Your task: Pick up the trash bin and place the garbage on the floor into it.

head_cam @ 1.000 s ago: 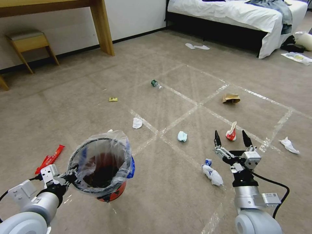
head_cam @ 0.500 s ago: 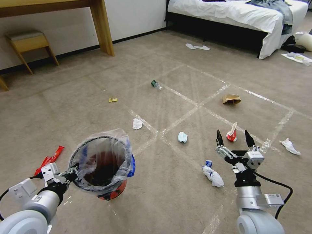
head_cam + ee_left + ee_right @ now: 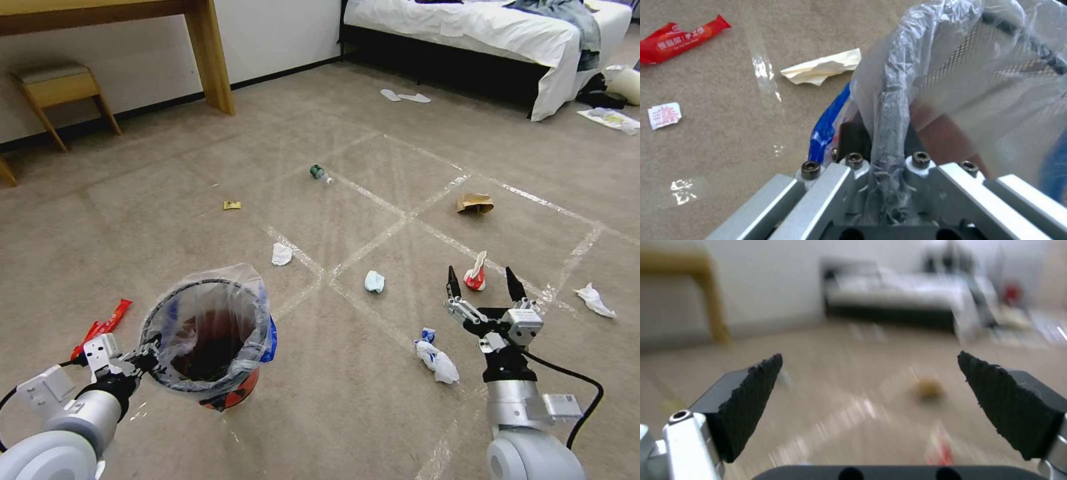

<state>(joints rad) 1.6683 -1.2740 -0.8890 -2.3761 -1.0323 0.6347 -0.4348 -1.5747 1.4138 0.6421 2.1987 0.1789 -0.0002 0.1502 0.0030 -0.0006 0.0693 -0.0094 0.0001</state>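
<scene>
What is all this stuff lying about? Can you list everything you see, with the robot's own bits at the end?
trash bin: one, red-orange with clear liner, held up at its rim by the left gripper.
white tissues: three, on the carpet, mid-floor, near right and far right.
pale blue wad: one, mid-floor.
red-and-white carton: one, beyond the right gripper.
red wrapper: one, left of the bin.
brown paper bag: one, right of centre.
green-labelled bottle: one, farther off.
yellow scrap: one, left of the bottle.
bed: one, white sheets, far right.
wooden desk and stool: far left.
left gripper: shut on the bin's rim.
right gripper: open, above the carpet.
</scene>
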